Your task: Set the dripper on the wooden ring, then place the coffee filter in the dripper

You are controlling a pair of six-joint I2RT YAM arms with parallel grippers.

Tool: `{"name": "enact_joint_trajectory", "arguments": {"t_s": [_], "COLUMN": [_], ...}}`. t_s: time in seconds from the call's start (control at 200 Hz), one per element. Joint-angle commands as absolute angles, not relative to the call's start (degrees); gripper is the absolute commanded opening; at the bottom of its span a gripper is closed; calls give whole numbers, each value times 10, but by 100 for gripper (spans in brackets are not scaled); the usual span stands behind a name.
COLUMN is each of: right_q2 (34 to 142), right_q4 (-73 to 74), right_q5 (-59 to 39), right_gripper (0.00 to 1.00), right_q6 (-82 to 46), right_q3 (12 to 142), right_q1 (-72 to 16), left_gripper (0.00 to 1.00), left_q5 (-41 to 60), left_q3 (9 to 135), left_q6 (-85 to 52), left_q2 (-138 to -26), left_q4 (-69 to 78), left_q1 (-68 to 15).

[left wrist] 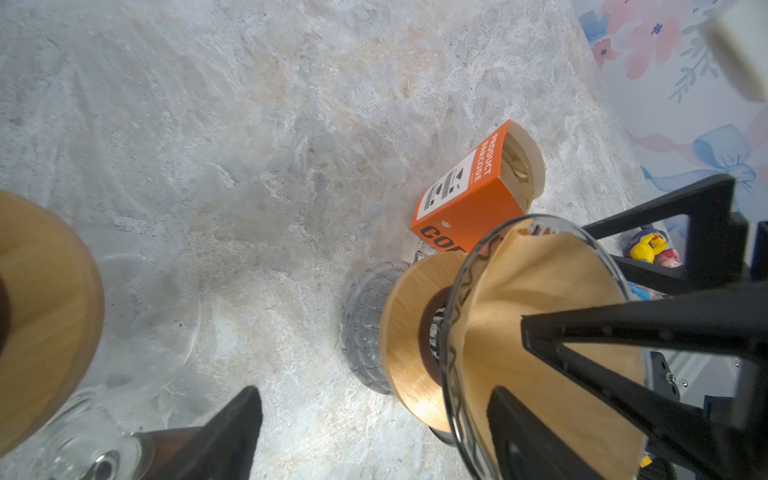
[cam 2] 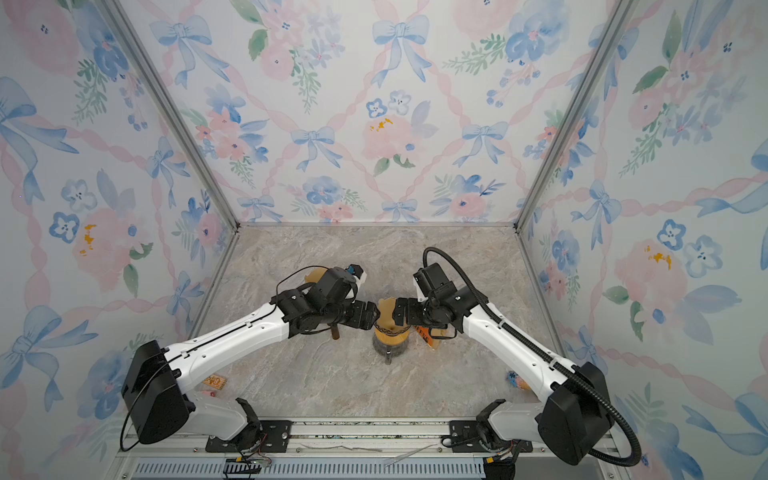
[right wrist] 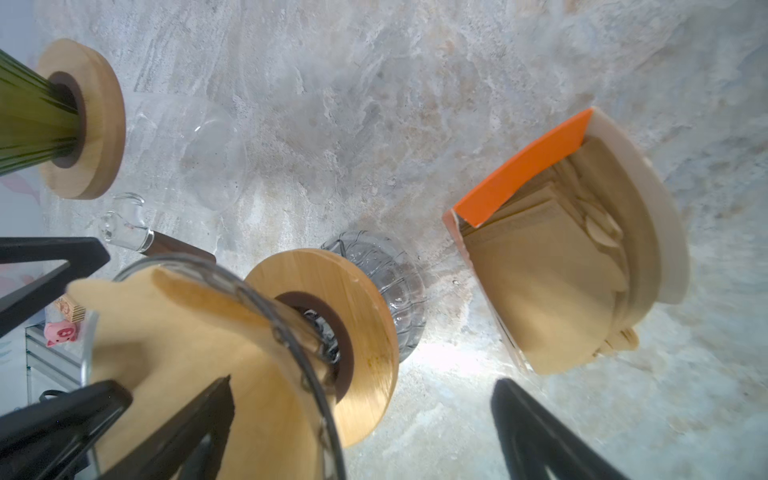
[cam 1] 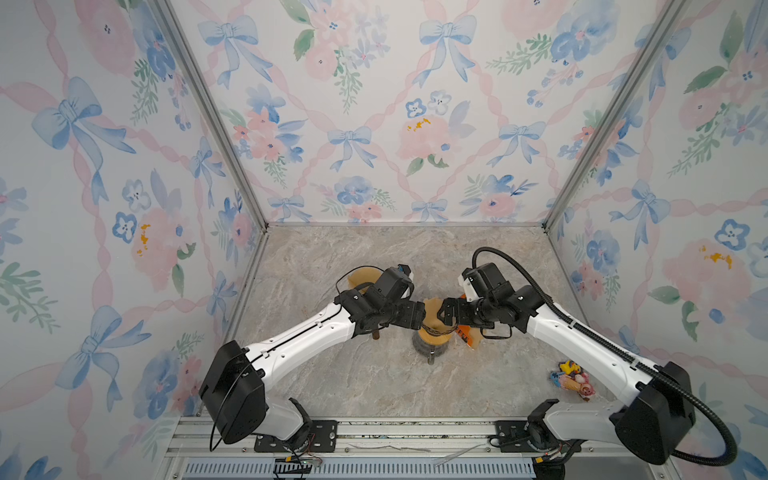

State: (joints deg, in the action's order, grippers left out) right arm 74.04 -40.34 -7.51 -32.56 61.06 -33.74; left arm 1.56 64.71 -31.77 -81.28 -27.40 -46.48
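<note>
The marble counter [cam 1: 374, 257] carries everything, with flowered panels [cam 1: 374, 124] on three sides. The left arm [cam 1: 299, 340] and the right arm [cam 1: 582, 340] reach in from the front corners and meet over the middle of the counter, somewhat nearer its front edge than its back. There the left gripper [cam 1: 422, 318] and the right gripper [cam 1: 442, 312] face each other, each with its jaws spread wide and clamped on nothing. Each one straddles the glass wall of the dripper [left wrist: 407, 332]. In the left wrist view one of the left fingers [left wrist: 523, 440] lies inside the cone against the paper and the other stays outside. In the right wrist view one of the right fingers [right wrist: 183, 428] does the same, and its partner hangs over bare marble. The dripper's wooden collar rests on a ribbed glass carafe [left wrist: 361, 324]. The coffee filter [cam 1: 432, 309], brown paper, sits inside the dripper's cone, opened out against the glass, with its upper edge standing above the rim. Toward the back left, partly hidden by the left arm, is a second dripper [right wrist: 99, 120] with a green ribbed cone, on a clear server [right wrist: 199, 153]. Just right of the carafe stands an open orange box [left wrist: 469, 208], apart from it, holding a stack of spare filters [right wrist: 540, 291]. Small toys [cam 1: 571, 378] lie near the counter's front right corner, beside the right arm.
</note>
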Motion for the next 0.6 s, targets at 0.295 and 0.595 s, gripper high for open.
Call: {"name": "enact_joint_trajectory", "arguments": {"t_s": [0.295, 0.595], "right_q2": [640, 573], "right_q4": [-449, -465], "right_q5": [-66, -12], "right_gripper": [98, 96], "right_q6": [-305, -292], "right_q3": [645, 654], "right_q1": [-331, -327], "left_gripper": [98, 98], "left_q5": [27, 1], "left_q3": [662, 662], "left_q6": [-328, -294], "left_q2": [-717, -622], "left_q4": [-279, -280], "left_q1": [-464, -438]}}
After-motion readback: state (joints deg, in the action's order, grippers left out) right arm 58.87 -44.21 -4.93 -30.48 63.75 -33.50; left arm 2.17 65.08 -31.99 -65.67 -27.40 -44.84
